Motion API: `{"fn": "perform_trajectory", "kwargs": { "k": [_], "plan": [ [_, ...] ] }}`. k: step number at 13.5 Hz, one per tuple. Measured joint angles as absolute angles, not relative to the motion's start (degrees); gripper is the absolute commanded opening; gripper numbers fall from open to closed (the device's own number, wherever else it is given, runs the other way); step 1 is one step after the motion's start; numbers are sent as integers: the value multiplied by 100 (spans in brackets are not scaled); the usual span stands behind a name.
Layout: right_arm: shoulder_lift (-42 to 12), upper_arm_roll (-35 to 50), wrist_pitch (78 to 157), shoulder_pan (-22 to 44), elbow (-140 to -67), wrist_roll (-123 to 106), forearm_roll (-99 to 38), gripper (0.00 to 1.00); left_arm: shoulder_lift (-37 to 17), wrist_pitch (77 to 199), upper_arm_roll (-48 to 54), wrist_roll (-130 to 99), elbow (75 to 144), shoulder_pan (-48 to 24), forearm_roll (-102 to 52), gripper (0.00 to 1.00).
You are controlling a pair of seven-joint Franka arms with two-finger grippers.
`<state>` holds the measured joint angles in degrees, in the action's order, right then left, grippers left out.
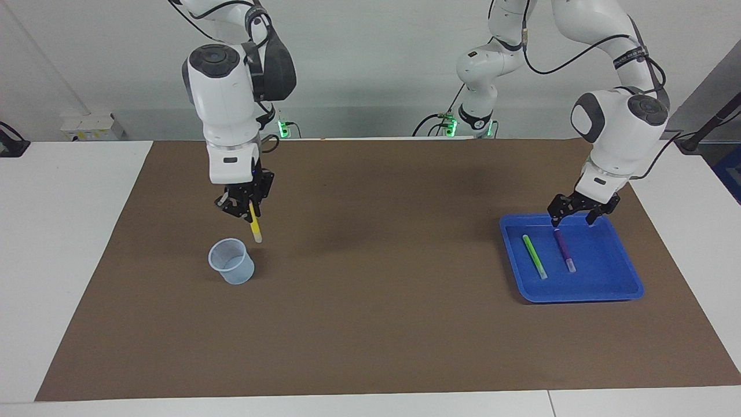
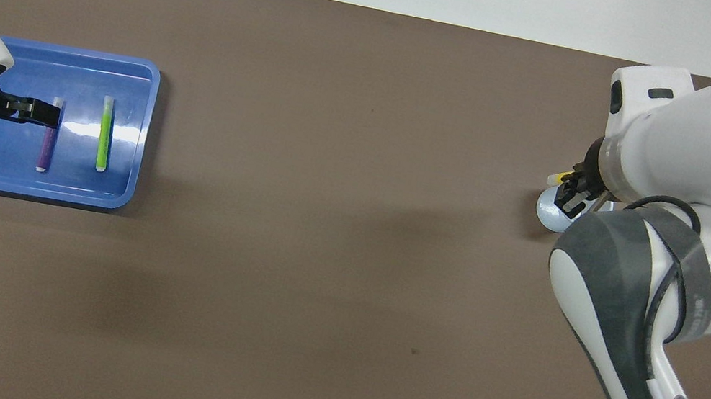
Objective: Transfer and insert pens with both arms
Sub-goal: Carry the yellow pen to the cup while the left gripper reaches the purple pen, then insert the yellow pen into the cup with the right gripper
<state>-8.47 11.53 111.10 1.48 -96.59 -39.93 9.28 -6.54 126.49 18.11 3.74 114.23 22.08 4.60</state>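
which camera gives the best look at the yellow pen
The facing view: the yellow pen hangs full length from the right gripper, over the cup. The overhead view shows only its yellow end beside the arm.

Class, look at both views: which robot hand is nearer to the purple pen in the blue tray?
Left. The left hand hangs open just over the purple pen. The right hand, holding the yellow pen, is over the cup at the table's other end.

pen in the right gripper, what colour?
Yellow pen, pale cap at the bottom, held by the right gripper. Clearest in the facing view.
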Motion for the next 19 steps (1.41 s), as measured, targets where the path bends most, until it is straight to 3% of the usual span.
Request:
{"fn": "perform_trajectory", "kwargs": {
  "k": [7, 13, 14, 15, 16, 17, 19],
  "plan": [
    [-884, 1157, 12436, -413, -10569, -4965, 952, 0, -1686, 13545, 1801, 462, 11122, 2448, 563, 84],
    [-881, 1158, 12604, -523, -10795, -5083, 954, 0, -2036, 13983, 1799, 465, 11131, 2486, 943, 74],
    [-880, 1158, 12604, -526, -10806, -5083, 954, 17, -2046, 13996, 1798, 466, 11150, 2520, 945, 73],
    [-879, 1159, 12604, -538, -10824, -5083, 954, 46, -2060, 13999, 1796, 467, 11167, 2544, 946, 73],
    [-879, 1159, 12605, -551, -10851, -5083, 954, 82, -2067, 13999, 1797, 470, 11192, 2565, 947, 73],
    [-877, 1159, 12626, -563, -10908, -5083, 954, 100, -2073, 13999, 1801, 473, 11227, 2583, 948, 71],
    [-878, 1159, 12766, -586, -11037, -5083, 954, 100, -2078, 13995, 1803, 478, 11294, 2589, 949, 68]
  ]
}}
